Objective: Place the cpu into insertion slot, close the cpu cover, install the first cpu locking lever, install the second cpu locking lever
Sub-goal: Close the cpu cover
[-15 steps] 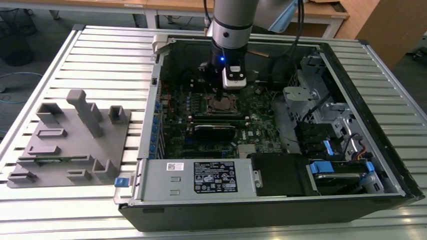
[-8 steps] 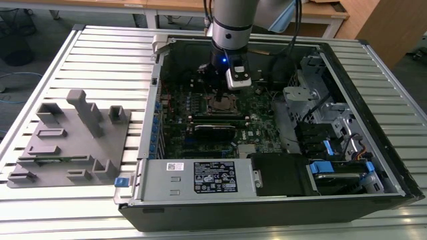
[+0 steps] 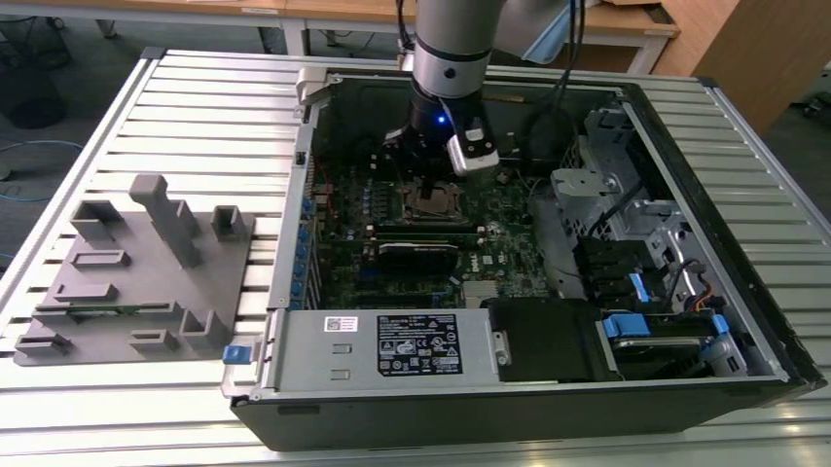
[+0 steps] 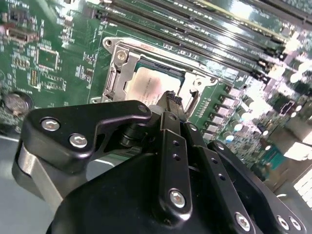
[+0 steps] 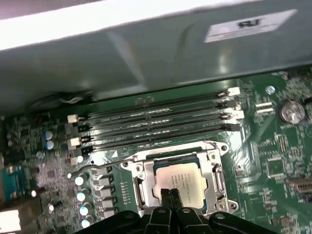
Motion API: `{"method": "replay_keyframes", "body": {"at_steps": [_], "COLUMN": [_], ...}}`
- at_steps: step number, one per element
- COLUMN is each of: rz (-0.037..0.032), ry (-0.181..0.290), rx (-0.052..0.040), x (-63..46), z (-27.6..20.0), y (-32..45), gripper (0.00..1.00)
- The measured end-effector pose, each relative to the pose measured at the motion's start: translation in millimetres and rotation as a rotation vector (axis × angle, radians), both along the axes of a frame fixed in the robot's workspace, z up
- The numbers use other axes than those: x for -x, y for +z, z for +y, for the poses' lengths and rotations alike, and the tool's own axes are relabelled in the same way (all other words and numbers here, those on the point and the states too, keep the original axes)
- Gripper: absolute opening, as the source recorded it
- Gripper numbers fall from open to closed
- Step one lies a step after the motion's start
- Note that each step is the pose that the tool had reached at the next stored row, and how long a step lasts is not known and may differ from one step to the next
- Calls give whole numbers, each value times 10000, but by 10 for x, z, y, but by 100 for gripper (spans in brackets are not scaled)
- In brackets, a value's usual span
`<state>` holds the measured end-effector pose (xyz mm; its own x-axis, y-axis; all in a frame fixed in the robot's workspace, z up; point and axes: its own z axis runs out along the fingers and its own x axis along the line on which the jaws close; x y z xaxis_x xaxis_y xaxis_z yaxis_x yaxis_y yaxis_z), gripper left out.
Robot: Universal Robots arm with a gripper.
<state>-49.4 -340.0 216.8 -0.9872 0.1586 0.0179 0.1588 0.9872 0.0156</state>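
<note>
The cpu [image 5: 181, 176], a flat silver-grey square, lies seated in the insertion slot [image 3: 430, 203] on the green board. The cpu cover [image 5: 213, 168], a thin silvery frame, lies flat around it, and the chip's top shows through the cut-out. My gripper [image 5: 169, 195] hovers just above the cpu's edge, with its two narrow black fingertips [image 5: 165, 196] pressed together and nothing between them. In the second wrist view the cpu [image 4: 148, 84] and the cover [image 4: 115, 73] sit just beyond the gripper [image 4: 170, 97]. In the exterior view the gripper [image 3: 429, 185] points down into the open case over the socket.
Long memory slots [image 5: 156, 122] run beside the socket, with the case wall [image 5: 146, 58] behind them. A labelled power-supply box [image 3: 389, 342] and a drive cage [image 3: 610, 195] crowd the case. A grey fixture block [image 3: 136, 272] stands on the slatted table at the exterior view's left.
</note>
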Motion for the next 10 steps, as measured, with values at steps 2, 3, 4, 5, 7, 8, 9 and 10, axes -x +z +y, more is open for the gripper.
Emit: {"method": "replay_keyframes", "body": {"at_steps": [2,3,4,5,7,8,9,10], "rz": [0,0,1,-1,0,0,0,-1], "ry": [351,509,669,810,984,1004,1012,1016], "rx": [0,1,2,1,3,8,15,18], "x": [0,0,0,0,0,0,-1,0], "z": [0,0,0,0,0,0,0,0], "y": [-5,-6,-7,-9,-11,-12,-12,-13], "gripper": [11,11,11,11,11,11,11,11]}}
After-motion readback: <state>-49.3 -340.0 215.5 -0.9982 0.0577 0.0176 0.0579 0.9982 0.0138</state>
